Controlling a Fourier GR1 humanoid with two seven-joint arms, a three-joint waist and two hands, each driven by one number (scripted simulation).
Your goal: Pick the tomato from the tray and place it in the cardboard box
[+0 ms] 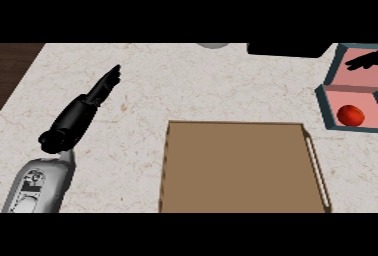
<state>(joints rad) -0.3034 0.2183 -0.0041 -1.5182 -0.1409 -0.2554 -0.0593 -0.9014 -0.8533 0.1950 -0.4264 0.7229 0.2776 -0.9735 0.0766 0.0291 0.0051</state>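
Pale marble counter [221, 85], flat brown cardboard box [240, 167] at centre. Red tomato [351, 114] in pink, teal-rimmed tray [330, 89] at right edge. Left hand [100, 90] at left, fingers straight, holding nothing. Black fingers, possibly right hand [362, 62], above tomato; grasp unclear.
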